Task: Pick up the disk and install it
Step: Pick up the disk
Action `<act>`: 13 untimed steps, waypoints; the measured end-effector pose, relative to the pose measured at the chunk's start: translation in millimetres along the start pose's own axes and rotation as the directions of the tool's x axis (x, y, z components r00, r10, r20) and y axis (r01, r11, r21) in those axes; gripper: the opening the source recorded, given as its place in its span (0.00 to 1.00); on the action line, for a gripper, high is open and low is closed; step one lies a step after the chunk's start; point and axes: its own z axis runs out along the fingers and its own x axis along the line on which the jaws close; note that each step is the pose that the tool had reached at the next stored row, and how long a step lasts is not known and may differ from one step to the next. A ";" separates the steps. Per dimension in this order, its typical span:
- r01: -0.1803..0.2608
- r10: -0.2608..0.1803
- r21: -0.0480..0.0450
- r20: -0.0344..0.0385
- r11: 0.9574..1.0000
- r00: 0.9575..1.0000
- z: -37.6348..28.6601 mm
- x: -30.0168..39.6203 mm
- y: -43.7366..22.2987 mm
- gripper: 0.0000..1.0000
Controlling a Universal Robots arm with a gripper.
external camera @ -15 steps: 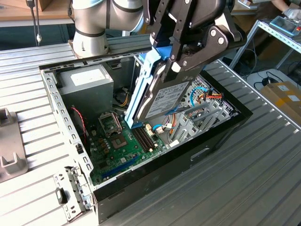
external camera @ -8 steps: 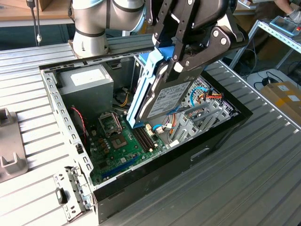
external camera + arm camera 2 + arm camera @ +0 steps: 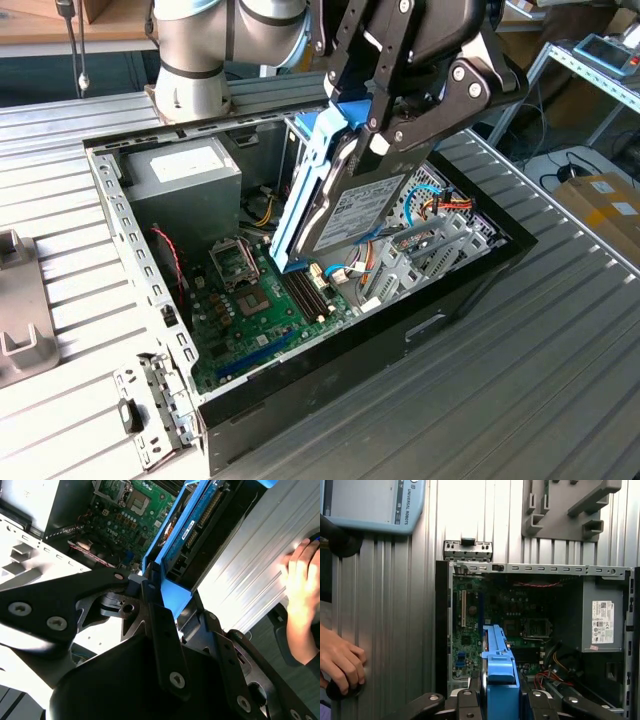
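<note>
Exterior view, items as we count them: one gripper (image 3: 372,135), pinched on one disk (image 3: 355,215) by its blue rails. The disk hangs tilted, lower end low over the board of one open computer case (image 3: 120,230) at the table's (image 3: 560,340) middle. We judge the angle suits sliding it into a bay. One hand (image 3: 340,662) rests at the table's edge.
</note>
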 end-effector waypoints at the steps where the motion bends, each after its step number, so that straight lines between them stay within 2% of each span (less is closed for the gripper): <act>1: 0.000 0.000 0.000 0.000 1.000 1.000 0.2 0.0 -0.1 0.37; 13: 0.000 0.000 0.000 -0.002 1.000 1.000 2.3 0.3 -1.3 0.37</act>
